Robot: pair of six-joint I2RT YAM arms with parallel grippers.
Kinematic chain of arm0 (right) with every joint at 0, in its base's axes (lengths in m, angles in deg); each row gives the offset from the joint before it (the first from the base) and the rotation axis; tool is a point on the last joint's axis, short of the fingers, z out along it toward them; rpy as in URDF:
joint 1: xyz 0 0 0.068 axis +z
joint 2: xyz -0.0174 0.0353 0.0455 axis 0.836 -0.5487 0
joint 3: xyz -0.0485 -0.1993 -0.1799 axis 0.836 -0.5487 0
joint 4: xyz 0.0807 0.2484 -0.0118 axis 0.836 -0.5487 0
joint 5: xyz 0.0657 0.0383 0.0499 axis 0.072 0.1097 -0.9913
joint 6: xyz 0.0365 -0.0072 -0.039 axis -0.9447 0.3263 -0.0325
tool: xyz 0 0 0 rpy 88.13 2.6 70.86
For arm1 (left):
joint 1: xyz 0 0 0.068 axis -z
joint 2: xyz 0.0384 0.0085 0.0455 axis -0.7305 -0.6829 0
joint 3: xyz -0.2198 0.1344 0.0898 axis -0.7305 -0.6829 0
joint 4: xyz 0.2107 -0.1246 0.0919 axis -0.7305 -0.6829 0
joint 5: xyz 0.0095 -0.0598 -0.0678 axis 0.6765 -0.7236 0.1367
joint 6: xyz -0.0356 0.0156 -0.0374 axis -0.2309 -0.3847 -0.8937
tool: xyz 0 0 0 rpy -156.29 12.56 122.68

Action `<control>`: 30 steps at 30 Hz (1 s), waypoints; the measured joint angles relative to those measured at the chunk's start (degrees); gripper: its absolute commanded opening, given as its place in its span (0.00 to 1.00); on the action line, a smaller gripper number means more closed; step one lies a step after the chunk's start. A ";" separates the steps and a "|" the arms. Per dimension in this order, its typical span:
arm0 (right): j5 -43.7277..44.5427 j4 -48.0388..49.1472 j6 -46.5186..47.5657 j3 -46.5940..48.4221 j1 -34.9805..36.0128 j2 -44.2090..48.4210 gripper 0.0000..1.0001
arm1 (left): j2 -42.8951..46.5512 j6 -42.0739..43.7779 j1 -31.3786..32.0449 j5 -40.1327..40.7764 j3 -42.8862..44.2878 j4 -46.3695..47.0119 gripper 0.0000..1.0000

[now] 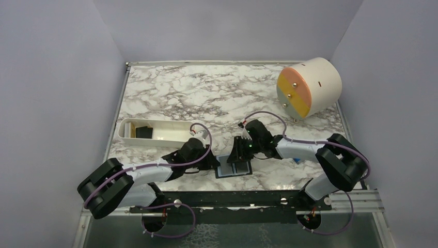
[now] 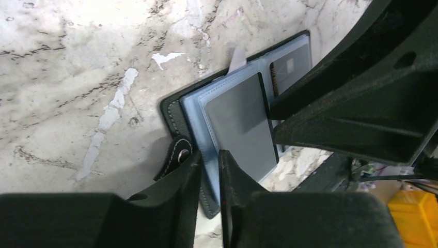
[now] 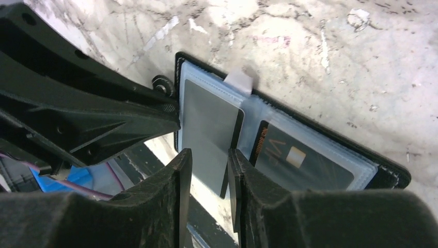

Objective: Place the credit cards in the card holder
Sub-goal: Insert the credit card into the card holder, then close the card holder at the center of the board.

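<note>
**A:** Where's the holder (image 1: 235, 168)?

**B:** Open flat on the counter (image 1: 206, 93), under both tools. Your right tool (image 3: 209, 157) is narrow, with its tips over the grey card (image 3: 206, 119). I can't tell whether it grips the card or only rests on it. The card's long axis runs straight ahead of that tool: left edge in the pocket, right edge sticking out by the fold.

**A:** Left tool?

**B:** Your left tool (image 2: 214, 170) is narrow too. The holder's edge by the stud (image 2: 182, 154) sits in its gap, but I can't confirm a pinch. It's close on the right tool's left.

**A:** Room?

**B:** A second card (image 3: 304, 163) is already pocketed to the right tool's right. My read: push left, into the pocket. The counter edge is close behind the tips, with open counter beyond.
</note>
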 measured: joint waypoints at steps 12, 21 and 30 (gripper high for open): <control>6.91 -10.36 3.80 0.11 0.44 10.27 0.60 | 10.05 6.36 0.02 5.49 6.47 -13.84 0.58; 13.73 -16.13 4.76 0.00 0.44 12.81 0.73 | 11.85 8.98 0.09 7.02 5.60 -18.49 0.63; 18.21 -17.92 4.76 -1.20 0.44 12.90 0.75 | 5.51 10.93 0.09 5.27 4.96 -15.26 0.63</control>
